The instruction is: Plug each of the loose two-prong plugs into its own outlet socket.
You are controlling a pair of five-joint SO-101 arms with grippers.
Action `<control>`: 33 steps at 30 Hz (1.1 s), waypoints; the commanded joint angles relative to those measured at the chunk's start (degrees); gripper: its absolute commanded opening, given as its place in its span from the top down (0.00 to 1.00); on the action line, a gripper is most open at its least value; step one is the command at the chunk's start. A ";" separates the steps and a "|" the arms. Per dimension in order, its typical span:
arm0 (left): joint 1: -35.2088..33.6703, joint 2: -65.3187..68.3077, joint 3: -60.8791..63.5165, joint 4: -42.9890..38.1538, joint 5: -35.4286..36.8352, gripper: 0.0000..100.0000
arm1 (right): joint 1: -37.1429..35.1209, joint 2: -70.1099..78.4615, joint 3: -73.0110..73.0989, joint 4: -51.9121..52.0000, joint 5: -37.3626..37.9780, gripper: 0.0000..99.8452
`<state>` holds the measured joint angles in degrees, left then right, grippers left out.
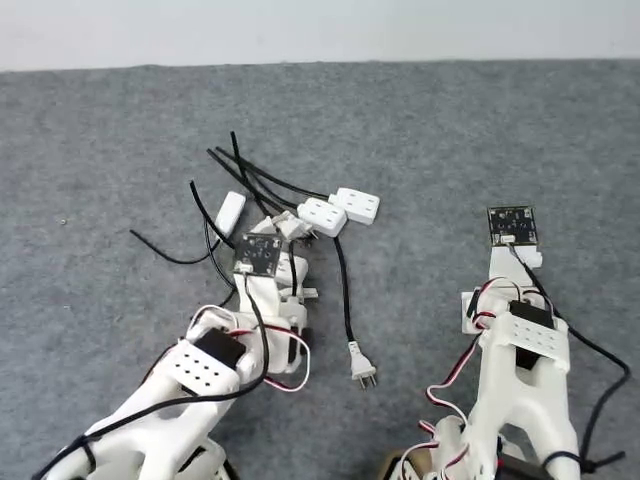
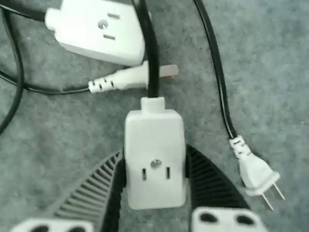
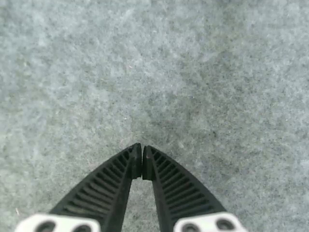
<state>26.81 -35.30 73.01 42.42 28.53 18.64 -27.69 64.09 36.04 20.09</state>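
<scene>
White outlet socket gripped by left end effector.

Cords tangle around socket in left jaws; open carpet between loose plug, right arm.

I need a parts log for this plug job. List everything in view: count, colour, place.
held socket: one, white, gripped at the tangle's near edge
free sockets: three, white; two side by side among the cords, one just beyond the held socket
plugs: four, white; one beyond the held socket, two in the tangle, one between the arms
oblong piece: one, white, left of the tangle; plug or socket unclear
cords: several, black, tangled
table: one, grey
left gripper: black fingers, shut on held socket
right gripper: black fingers, shut, empty
</scene>
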 commanded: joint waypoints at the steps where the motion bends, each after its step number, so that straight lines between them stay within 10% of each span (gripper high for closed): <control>1: -0.09 1.14 -2.33 0.53 2.99 0.71 | -0.31 -0.13 -1.41 -0.13 0.62 0.99; 19: 2.29 -15.65 -1.98 9.41 -6.59 0.71 | -0.31 -0.31 -1.41 -0.13 0.62 0.99; 33: 3.69 13.98 -14.73 12.66 -21.45 0.81 | -0.22 -0.31 -1.41 -0.04 0.62 0.99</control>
<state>29.27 -26.15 63.78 52.18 11.38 18.64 -27.69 64.09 36.04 20.09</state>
